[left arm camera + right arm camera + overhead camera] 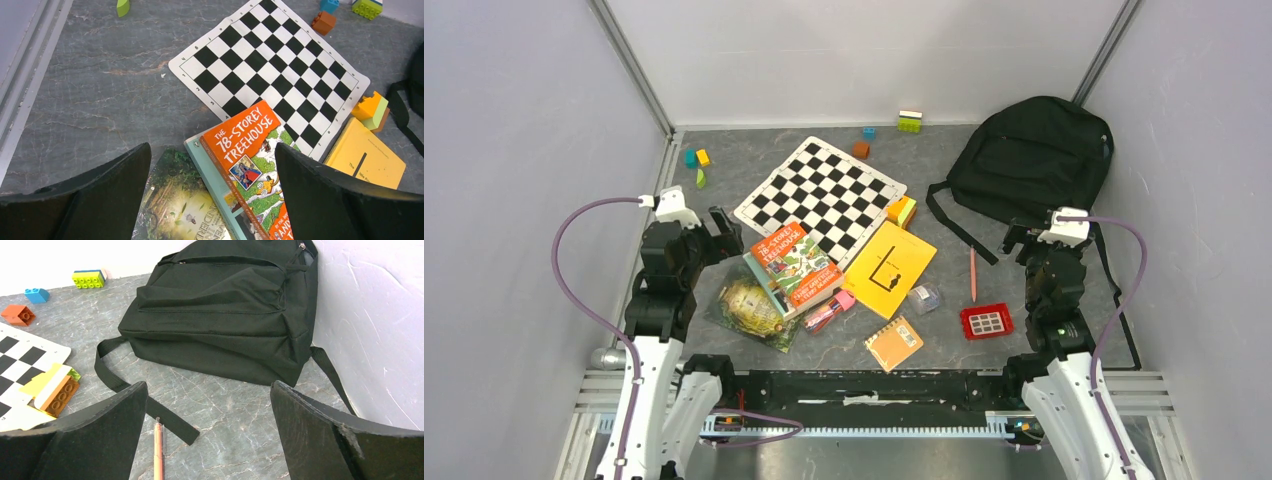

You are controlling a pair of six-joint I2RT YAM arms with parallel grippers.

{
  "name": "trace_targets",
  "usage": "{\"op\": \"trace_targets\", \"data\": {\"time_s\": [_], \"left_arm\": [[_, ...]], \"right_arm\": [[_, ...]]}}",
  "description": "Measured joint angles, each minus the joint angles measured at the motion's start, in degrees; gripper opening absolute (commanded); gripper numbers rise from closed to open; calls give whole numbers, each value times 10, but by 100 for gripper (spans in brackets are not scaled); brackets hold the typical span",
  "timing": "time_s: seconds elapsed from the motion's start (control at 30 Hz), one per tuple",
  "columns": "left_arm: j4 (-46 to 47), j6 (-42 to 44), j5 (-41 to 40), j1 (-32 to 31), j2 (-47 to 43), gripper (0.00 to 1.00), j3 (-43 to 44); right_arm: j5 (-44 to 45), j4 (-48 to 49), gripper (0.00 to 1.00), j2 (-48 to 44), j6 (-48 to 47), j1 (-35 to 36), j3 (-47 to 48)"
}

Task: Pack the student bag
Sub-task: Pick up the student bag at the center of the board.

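The student bag (pixel 1034 160) is a large black backpack lying flat at the back right against the wall, zips shut, its straps trailing toward the front. In the right wrist view the student bag (pixel 220 305) fills the far side, with one strap (pixel 145 400) running under my open right gripper (pixel 209 387). The right gripper (pixel 1018 240) hovers just in front of the bag and holds nothing. My left gripper (pixel 724 233) is open and empty above the books. In its wrist view the left gripper (pixel 212 150) straddles an orange book (pixel 245 150) and a green book (pixel 180 205).
A chessboard (pixel 821 195) lies mid-table. In front of it are the orange book (pixel 796 265), a yellow book (pixel 889 268), a small orange notebook (pixel 894 343), a red calculator (pixel 986 321) and a pen (pixel 973 275). Toy blocks (pixel 910 121) sit along the back.
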Motion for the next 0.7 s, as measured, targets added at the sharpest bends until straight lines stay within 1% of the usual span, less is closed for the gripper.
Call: {"op": "trace_targets", "data": {"time_s": [0.27, 0.43, 0.57, 0.7], "left_arm": [[0, 0, -1, 0, 5, 100, 0], [0, -2, 0, 0, 26, 100, 6], [19, -12, 16, 0, 75, 100, 38], [62, -15, 48, 0, 171, 100, 119]], "right_arm": [[2, -9, 98, 0, 0, 0, 0], [2, -14, 98, 1, 2, 0, 0], [-1, -17, 98, 21, -2, 0, 11], [2, -17, 98, 97, -6, 0, 44]]}}
